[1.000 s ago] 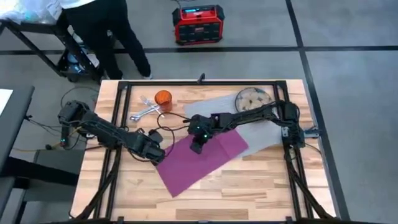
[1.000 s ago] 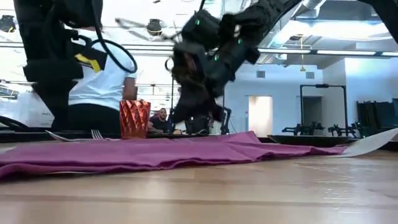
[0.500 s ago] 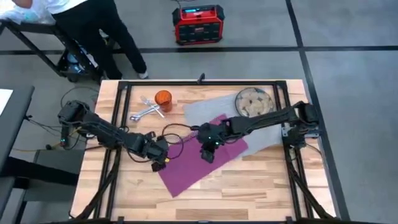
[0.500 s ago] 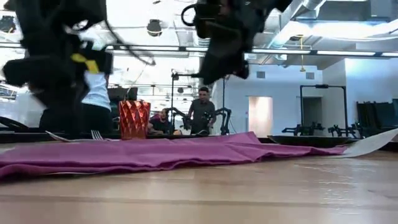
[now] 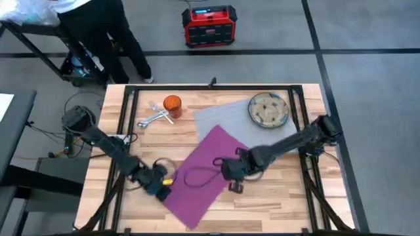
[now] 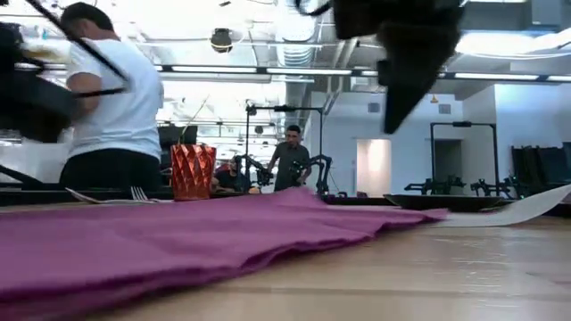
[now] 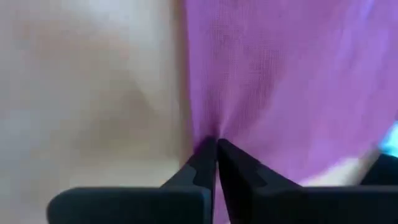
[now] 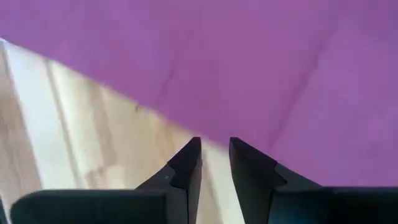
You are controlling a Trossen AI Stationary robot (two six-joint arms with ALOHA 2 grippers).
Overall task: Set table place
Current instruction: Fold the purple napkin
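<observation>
Magenta napkin lies spread near the table's front edge, pinched at its left edge by the left gripper. Right gripper, fingers narrowly apart and holding nothing, hovers over its right edge.

Bench near right lies bare; far side blocked by cup, cutlery, plate.

Around me the floor is grey, crossed by dark seams. A red box sits on it beyond the tabletop, and a person in a white shirt stands by a dark bench. Level across, I see white walls, ceiling light strips, a pale doorway, black racks and another person standing far back.
</observation>
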